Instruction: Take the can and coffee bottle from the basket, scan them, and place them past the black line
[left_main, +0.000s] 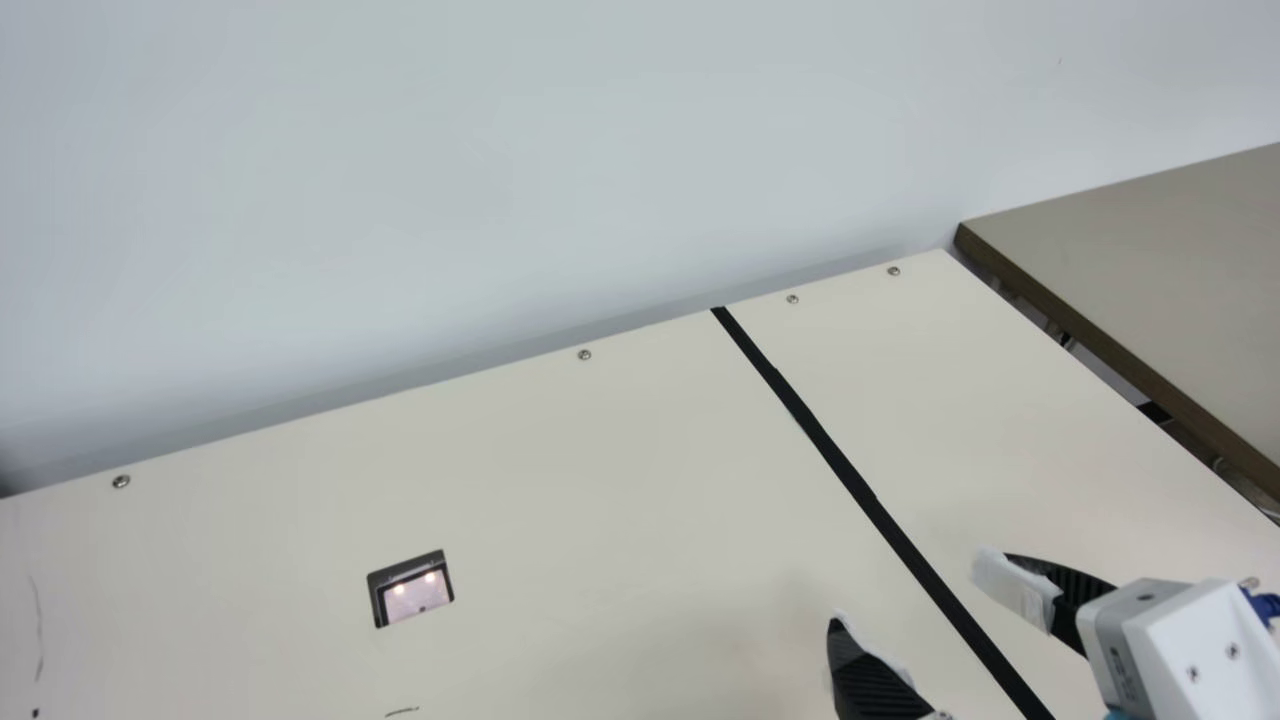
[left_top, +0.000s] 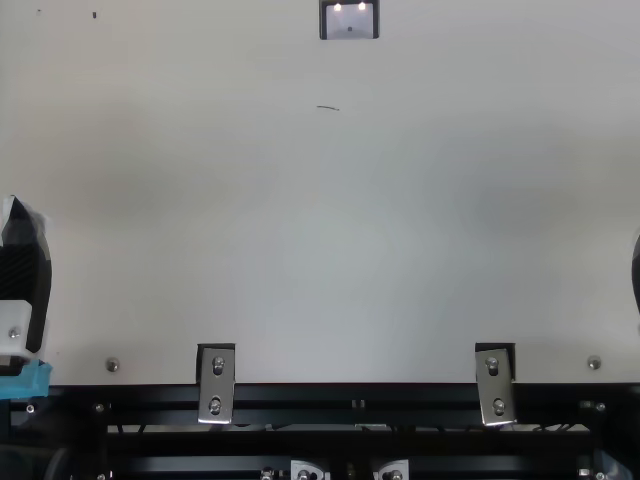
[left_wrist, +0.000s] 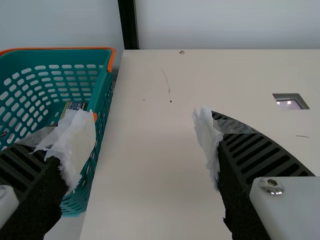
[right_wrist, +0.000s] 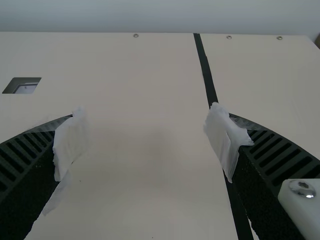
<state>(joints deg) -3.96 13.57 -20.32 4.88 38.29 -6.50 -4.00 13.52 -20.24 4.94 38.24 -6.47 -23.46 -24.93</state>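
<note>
Has left gripper (left_wrist: 142, 118) spread near basket (left_wrist: 60, 48), presumably for reaching in, and right gripper (right_wrist: 146, 111) spread by black line (right_wrist: 202, 65), likely for placing past it after scanning.

Wall (left_main: 620, 150), pale blue-grey and plain, behind the far edge of one cream table (left_main: 600, 470), with soft shading low down and a dark upright post (left_wrist: 128, 22) near the table's far left corner. Table: flat top, round metal screw heads (left_main: 584, 354) set along the far edge, short dark marks (left_top: 328, 107) on the surface; light diffuse, with faint, blurred shadows. Second table (left_main: 1160, 240), grey-beige top with brown edge, beside the right edge of the first, a narrow dark gap between the two.
</note>
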